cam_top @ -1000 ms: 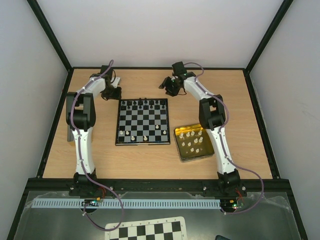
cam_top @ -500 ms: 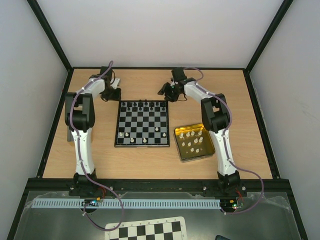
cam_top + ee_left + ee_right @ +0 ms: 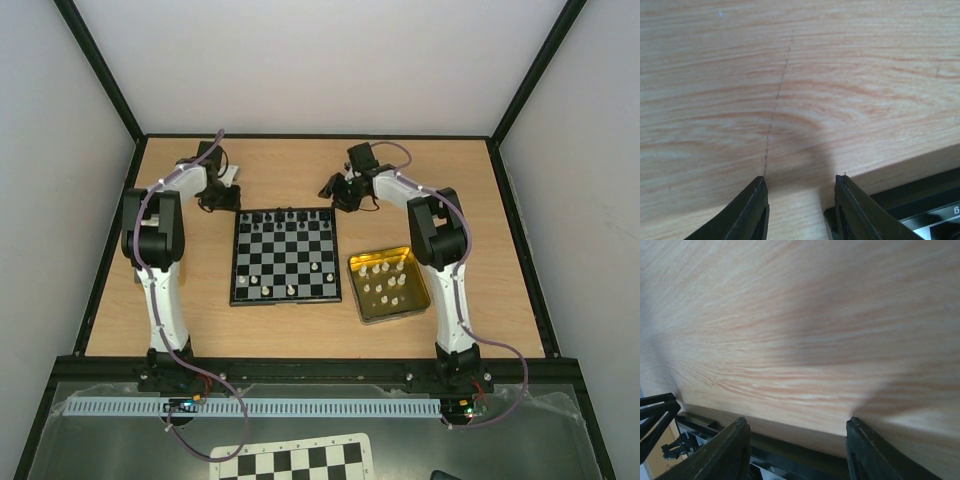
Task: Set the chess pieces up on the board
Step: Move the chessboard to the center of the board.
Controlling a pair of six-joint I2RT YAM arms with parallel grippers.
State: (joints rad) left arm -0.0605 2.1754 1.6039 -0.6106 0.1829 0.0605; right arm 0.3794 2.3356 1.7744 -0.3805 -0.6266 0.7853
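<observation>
wooden table (image 3: 790,75) shows between your left gripper (image 3: 800,182) and right gripper (image 3: 797,427), both parted and empty, at the far corners of the board (image 3: 290,255). i'd bring the right one to the white pieces (image 3: 384,267) in the tin (image 3: 378,254) and pinch one low.

High rear overview of table (image 3: 280,170); both wrist views close, low, beside the board (image 3: 286,250).

The light wooden tabletop (image 3: 290,325) carries the board (image 3: 284,252), lying flat near its middle. A square gold tin (image 3: 395,312) sits just beside the board's near right corner, slightly turned, a strip of bare wood between them.
</observation>
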